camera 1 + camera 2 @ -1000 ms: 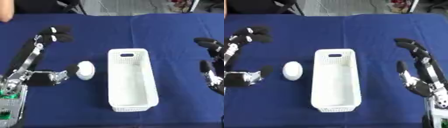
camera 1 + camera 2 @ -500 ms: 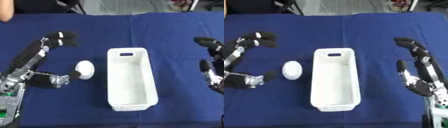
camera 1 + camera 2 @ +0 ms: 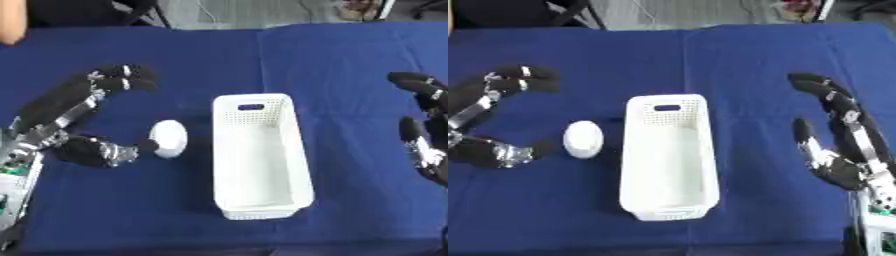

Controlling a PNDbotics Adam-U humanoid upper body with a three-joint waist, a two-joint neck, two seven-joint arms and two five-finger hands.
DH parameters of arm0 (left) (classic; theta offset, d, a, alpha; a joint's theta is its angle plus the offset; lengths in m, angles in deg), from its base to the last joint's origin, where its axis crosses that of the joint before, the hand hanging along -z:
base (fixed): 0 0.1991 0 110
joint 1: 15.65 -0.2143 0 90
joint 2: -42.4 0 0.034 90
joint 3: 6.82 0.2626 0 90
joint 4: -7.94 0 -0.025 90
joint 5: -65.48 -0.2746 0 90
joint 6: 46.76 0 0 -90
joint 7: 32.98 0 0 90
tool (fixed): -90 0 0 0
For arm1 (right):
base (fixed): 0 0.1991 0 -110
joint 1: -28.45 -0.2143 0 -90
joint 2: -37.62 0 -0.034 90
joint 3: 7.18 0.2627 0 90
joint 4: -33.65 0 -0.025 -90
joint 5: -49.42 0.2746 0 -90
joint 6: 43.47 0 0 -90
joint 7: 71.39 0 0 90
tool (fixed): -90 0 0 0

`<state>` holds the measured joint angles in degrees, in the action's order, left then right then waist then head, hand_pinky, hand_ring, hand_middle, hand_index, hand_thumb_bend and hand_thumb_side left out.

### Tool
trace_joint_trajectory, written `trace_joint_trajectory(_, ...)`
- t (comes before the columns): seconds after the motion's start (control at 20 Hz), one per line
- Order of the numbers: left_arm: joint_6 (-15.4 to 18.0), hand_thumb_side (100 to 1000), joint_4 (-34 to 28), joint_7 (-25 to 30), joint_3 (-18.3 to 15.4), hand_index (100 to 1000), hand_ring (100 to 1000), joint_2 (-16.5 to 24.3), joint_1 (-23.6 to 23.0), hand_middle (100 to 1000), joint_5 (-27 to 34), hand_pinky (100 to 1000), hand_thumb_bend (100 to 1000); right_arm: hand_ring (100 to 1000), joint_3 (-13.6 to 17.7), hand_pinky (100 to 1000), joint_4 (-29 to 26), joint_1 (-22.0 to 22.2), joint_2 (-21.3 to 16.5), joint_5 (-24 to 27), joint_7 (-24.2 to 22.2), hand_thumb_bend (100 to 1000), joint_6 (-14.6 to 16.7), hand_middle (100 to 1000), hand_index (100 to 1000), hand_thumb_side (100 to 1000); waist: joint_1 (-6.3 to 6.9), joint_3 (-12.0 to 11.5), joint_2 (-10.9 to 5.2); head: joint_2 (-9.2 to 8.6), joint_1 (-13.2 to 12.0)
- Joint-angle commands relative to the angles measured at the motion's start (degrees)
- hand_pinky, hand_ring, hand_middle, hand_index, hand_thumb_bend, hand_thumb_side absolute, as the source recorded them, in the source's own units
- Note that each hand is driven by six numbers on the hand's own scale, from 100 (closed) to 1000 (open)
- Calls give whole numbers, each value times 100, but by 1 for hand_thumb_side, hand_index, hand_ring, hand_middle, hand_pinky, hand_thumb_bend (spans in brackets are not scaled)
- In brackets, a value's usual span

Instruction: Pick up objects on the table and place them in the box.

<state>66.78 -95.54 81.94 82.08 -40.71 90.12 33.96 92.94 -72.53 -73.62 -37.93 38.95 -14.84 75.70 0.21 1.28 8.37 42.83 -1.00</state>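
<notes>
A white egg-shaped object (image 3: 168, 138) lies on the blue table, just left of the white perforated box (image 3: 258, 155), which holds nothing. My left hand (image 3: 66, 105) is open just left of the object: its fingers arch above and to the left, and its thumb (image 3: 103, 152) lies close beside the object's left side. I cannot tell whether the thumb touches it. My right hand (image 3: 842, 142) rests open at the right, fingers up, well away from the box.
The blue cloth (image 3: 289, 60) covers the whole table. A person's bare hand (image 3: 10, 30) shows at the far left edge, off the task's things. Chair legs and cables lie beyond the far edge.
My left hand has moved right and nearer, its fingers still short of the white object and its thumb close beside it. The right hand has stayed still.
</notes>
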Motion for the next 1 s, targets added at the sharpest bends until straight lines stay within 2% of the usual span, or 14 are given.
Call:
trace_joint_trajectory(0.05, 17, 727, 420, 102, 58, 845, 740, 189, 222, 859, -93, 688, 758, 900, -21, 1000, -54, -13, -61, 35, -63, 159, 50, 846, 861, 552, 5, -6, -98, 17, -36)
trace_joint_trajectory(0.35, -25, 759, 1358, 69, 227, 840, 739, 104, 748, 874, -153, 685, 710, 900, -38, 1000, -34, 1, -66, 46, -77, 158, 64, 846, 861, 552, -13, -30, -135, 45, -68)
trace_joint_trajectory(0.6, -206, 774, 2010, -29, 347, 830, 734, -149, 1140, 886, -260, 685, 682, 900, -47, 1000, -11, 11, -71, 59, -85, 158, 82, 844, 861, 553, -39, -50, -147, 52, -96)
trace_joint_trajectory(1.0, -382, 780, 2463, -250, 511, 822, 734, -442, 1437, 890, -437, 700, 669, 900, -50, 1000, 8, 33, -67, 75, -95, 155, 97, 844, 861, 554, -54, -58, -149, 69, -120)
